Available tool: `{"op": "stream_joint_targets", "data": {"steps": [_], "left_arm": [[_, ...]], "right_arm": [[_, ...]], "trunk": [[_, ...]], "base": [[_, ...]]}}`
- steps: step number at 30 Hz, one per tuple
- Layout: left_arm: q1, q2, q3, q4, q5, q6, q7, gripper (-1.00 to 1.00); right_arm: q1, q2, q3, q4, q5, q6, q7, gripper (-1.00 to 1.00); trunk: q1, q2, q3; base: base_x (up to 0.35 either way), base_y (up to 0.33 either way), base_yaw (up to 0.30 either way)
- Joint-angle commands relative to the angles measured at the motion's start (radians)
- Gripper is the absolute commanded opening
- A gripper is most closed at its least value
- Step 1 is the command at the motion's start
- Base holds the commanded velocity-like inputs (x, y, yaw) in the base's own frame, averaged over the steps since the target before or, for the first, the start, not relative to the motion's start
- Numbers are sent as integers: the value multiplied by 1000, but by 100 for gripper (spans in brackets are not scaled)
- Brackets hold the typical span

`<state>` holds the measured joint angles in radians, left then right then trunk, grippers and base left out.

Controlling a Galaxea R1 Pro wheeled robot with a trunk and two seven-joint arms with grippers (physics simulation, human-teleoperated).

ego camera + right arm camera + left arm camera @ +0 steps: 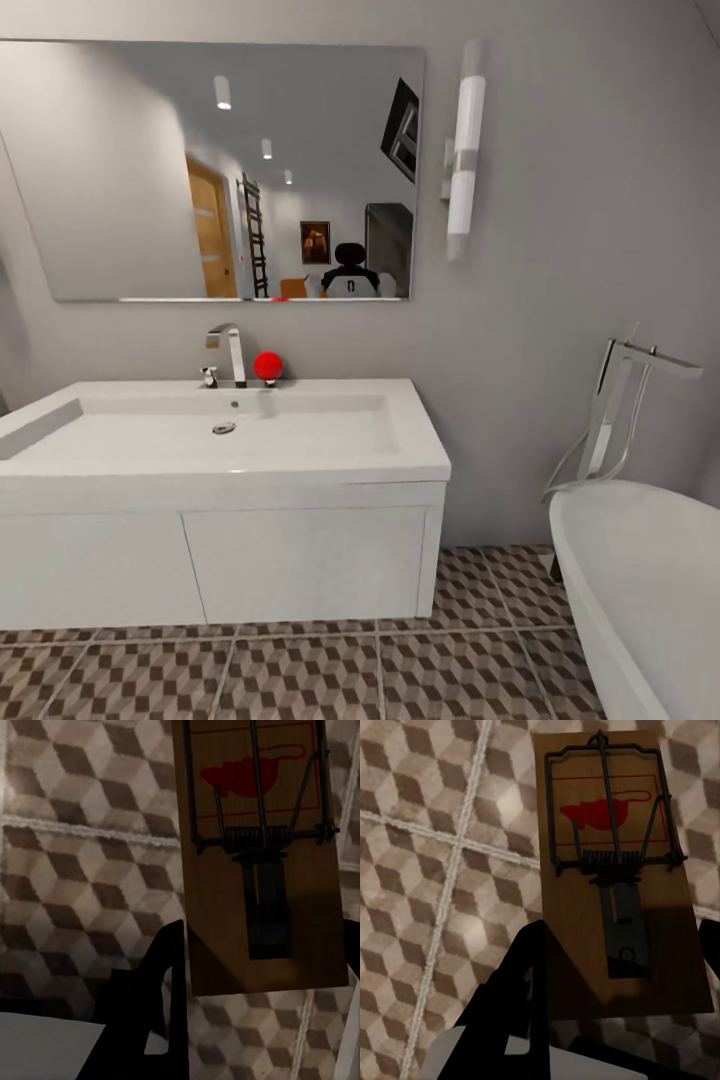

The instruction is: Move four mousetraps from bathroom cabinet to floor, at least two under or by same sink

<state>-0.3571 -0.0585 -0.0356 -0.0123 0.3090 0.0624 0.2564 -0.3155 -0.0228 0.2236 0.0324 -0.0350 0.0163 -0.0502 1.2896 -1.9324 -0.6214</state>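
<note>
From the head view, the white sink (pixel 215 440) sits on a white unit hung on the grey wall, with a shiny tap (pixel 232 352) at the back and a small red ball (pixel 267 366) beside the tap. A big mirror (pixel 130 170) hangs above it, and a long lamp (pixel 465 150) is fixed to the wall next to the mirror. The bathroom floor (pixel 300 675) with its cube-pattern tiles runs under the sink. At the right edge a white bathtub (pixel 650 590) is cut off, with a tall tap (pixel 625 400) behind it.

In the left wrist view, the left gripper (pixel 619 967) holds a mousetrap (pixel 615 870) over the tiled floor. The wooden board has a red mouse shape, a spring and dark wire. The jaws are clamped on the near end of the board; one black finger shows clearly, and the other is cut off at the edge.

In the right wrist view, the right gripper (pixel 262 960) holds another mousetrap (pixel 259 855) the same way, jaws clamped on its near end. The far end of this board is cut off. It is dark here, so small parts are hard to see. I cannot tell how high above the floor either trap is.
</note>
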Motion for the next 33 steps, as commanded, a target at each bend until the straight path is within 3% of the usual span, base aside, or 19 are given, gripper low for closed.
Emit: {"op": "stream_joint_targets", "data": {"steps": [1, 10, 14, 18, 20, 23, 26, 29, 33], "left_arm": [[0, 0, -4, -1, 3, 5, 6, -100], [0, 8, -4, -13, -1, 6, 6, -100], [-2, 31, -4, -98, -3, 26, 8, -100], [-3, 55, -4, -261, -3, 135, 9, -100], [-3, 66, -4, -389, -4, 255, 13, -100], [-4, 72, -3, -554, -6, 380, 32, -100], [-8, 74, -3, -715, -7, 494, 76, -100], [-15, 72, -3, -761, -1, 551, 95, -100], [-17, 67, -3, -771, 0, 562, 99, -100]], "right_arm": [[-1, 0, 8, 1, -7, 1, 0, -100], [-2, -7, 12, -15, 5, 10, 3, -100], [0, -12, 14, -121, 7, 69, 5, -100], [-3, -14, 11, -329, 6, 252, -10, -100], [-4, -12, 7, -467, 6, 379, -33, -100], [-10, -9, 3, -572, 5, 464, -70, -100], [-80, -2, -1, -604, -4, 500, -150, -100], [-156, 2, -7, -559, -21, 497, -186, -100], [-190, 4, -17, -495, -47, 436, -194, -100]], "trunk": [[4, -8, -4], [38, -71, -32], [54, -99, -45], [69, -127, -58], [77, -141, -64], [88, -162, -73], [100, -183, -83], [111, -204, -92], [126, -232, -105]], "base": [[0, 0, 0], [0, 0, 0], [0, 0, 0], [0, 0, 0], [0, 0, 0], [0, 0, 0], [0, 0, 0], [0, 0, 0], [0, 0, 0]]}}
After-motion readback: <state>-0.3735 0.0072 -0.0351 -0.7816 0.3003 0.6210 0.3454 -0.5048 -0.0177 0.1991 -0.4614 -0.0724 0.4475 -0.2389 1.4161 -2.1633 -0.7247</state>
